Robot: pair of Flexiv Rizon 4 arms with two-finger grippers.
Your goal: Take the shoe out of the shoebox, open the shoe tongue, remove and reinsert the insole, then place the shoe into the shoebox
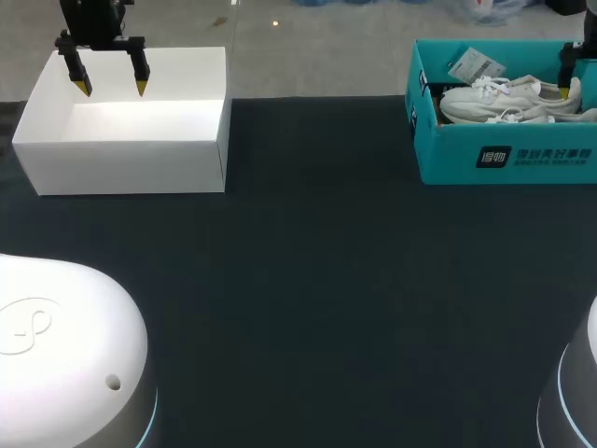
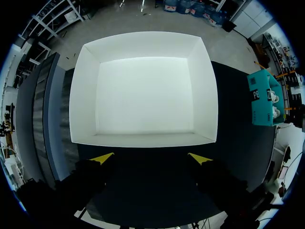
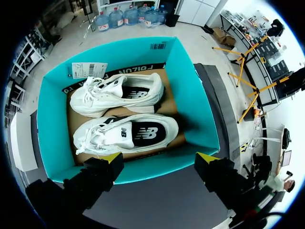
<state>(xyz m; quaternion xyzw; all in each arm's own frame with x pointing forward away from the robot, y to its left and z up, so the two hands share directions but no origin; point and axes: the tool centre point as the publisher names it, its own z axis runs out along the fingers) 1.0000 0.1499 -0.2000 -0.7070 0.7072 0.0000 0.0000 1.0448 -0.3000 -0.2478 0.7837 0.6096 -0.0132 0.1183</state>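
The white shoe (image 3: pixel 124 133) lies beside its mate (image 3: pixel 121 93) inside the teal shoebox (image 3: pixel 190 90) at the desk's (image 1: pixel 308 280) far right, so I judge nothing is done yet: lifting out, tongue, insole and return all remain. The right pincer (image 3: pixel 159 157) hangs released above the shoebox's near wall, and the left pincer (image 2: pixel 151 157), also released, hovers by a white box (image 2: pixel 83 95). A hang tag (image 3: pixel 88 70) and printed characters (image 1: pixel 536 155) mark the shoebox.

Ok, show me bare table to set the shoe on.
Bare: dark tabletop between the white open box and the teal cardboard shoebox, and the wide stretch in front of both. Crowded: the shoebox, filled by two white sneakers.
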